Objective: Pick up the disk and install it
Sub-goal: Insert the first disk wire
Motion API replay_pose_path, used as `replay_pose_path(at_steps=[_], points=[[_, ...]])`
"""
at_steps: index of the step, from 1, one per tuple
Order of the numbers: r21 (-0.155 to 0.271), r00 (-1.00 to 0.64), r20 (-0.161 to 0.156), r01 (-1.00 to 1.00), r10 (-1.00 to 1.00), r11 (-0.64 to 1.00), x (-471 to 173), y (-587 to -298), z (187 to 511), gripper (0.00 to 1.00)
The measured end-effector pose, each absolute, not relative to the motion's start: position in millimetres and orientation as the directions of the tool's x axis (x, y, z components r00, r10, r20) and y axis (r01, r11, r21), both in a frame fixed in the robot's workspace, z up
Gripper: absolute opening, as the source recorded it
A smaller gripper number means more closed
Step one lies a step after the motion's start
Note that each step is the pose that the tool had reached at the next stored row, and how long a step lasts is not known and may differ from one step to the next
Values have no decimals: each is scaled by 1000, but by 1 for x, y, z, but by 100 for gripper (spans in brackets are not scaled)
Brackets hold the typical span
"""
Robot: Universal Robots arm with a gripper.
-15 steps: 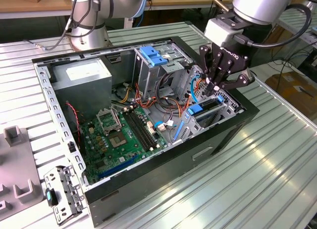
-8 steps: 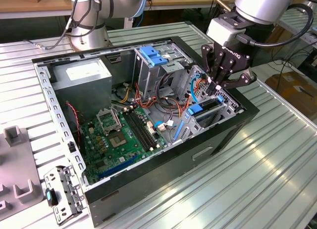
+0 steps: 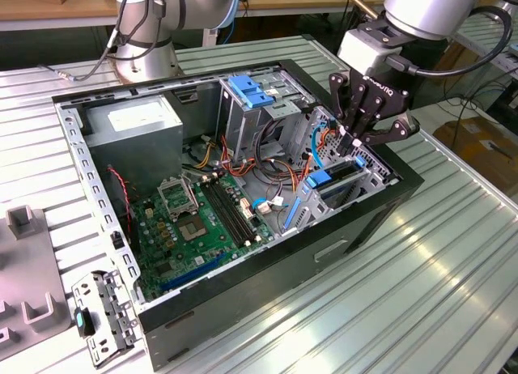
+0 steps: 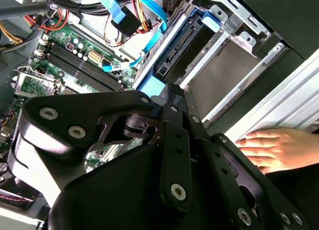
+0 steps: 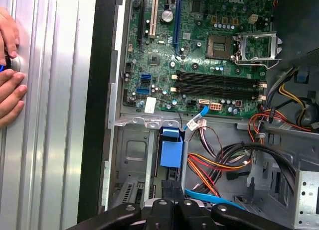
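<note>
The table (image 3: 453, 252) is formed of ribbed, shiny metal. The computer case (image 3: 324, 257) is coated matt black outside and left as bare grey sheet metal inside. The disk (image 3: 333, 180) is edged with smooth blue plastic. The gripper (image 3: 368, 135) is finished in matt black

A person's hands (image 5: 10, 98) (on the ribbed table (image 5: 55, 115)) are cut off by the first wrist view's edge.

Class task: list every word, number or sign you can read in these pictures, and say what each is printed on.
Two can be quoted with confidence.
Lettering on the gripper: "ROBOTIQ".
Markings on the motherboard: "DELL".
Label on the power supply: blurred.
</note>
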State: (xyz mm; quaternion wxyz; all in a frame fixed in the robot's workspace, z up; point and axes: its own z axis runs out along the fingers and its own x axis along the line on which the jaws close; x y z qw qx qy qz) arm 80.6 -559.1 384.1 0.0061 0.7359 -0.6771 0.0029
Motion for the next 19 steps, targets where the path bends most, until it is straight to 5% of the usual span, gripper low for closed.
replay_pose_path(at_steps=[19], points=[[5,190,13,-982,-982,-190,101,-554,384,11]])
